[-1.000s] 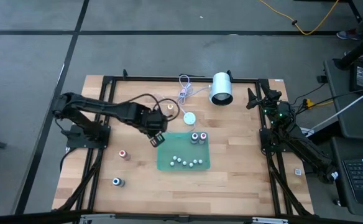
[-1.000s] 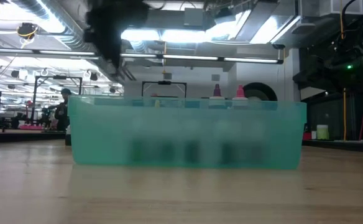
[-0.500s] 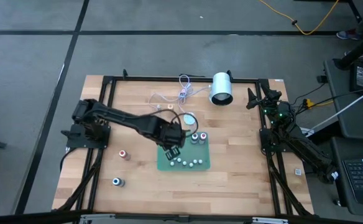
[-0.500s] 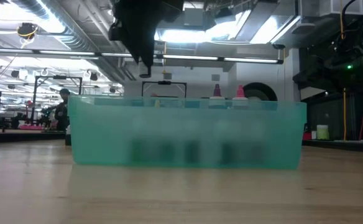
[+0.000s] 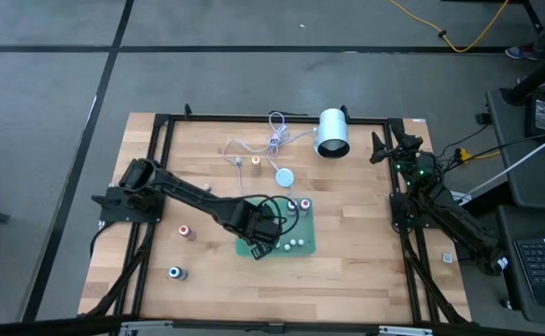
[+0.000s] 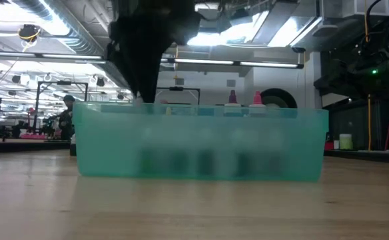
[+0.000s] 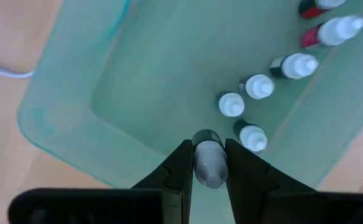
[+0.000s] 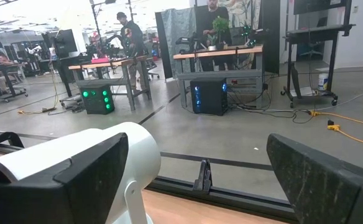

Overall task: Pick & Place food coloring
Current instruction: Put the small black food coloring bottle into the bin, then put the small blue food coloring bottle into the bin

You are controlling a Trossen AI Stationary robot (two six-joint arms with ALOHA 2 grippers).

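Note:
The food coloring is several tiny bottles. Several white-capped ones (image 7: 258, 86) and two red ones (image 5: 299, 204) stand upright on the floor of the green tray (image 5: 302, 224). Others stand on the wood: an orange one (image 5: 256, 161), a red one (image 5: 185, 231) and a blue one (image 5: 174, 273). My left gripper (image 5: 257, 248) (image 7: 206, 149) points down over the tray's near left corner and is shut on one small bottle (image 7: 207, 165). In the low view it shows as a dark shape (image 6: 148, 60) behind the tray wall. My right gripper (image 8: 200, 186) waits open at the far right. My left gripper pinches the small bottle by its two sides (image 7: 197, 163) between its two fingers, from above and pointing down. The bottle's pale grey end faces up along the fingers and its dark end (image 7: 205, 137) points at the tray floor. Whether it touches the floor, I cannot tell.
A white round disc (image 5: 284, 175) on a thin cable and a large white cylinder (image 5: 331, 133) lie beyond the tray's far side. Black frame rails (image 5: 160, 168) run along the table's sides. Bare wood (image 5: 356, 271) lies at the near right.
My left gripper, shut all the while, has travelled from beside the tray's far left corner toward the table's near edge and a little to the right. It has sunk until it stands low over the tray's near left corner.

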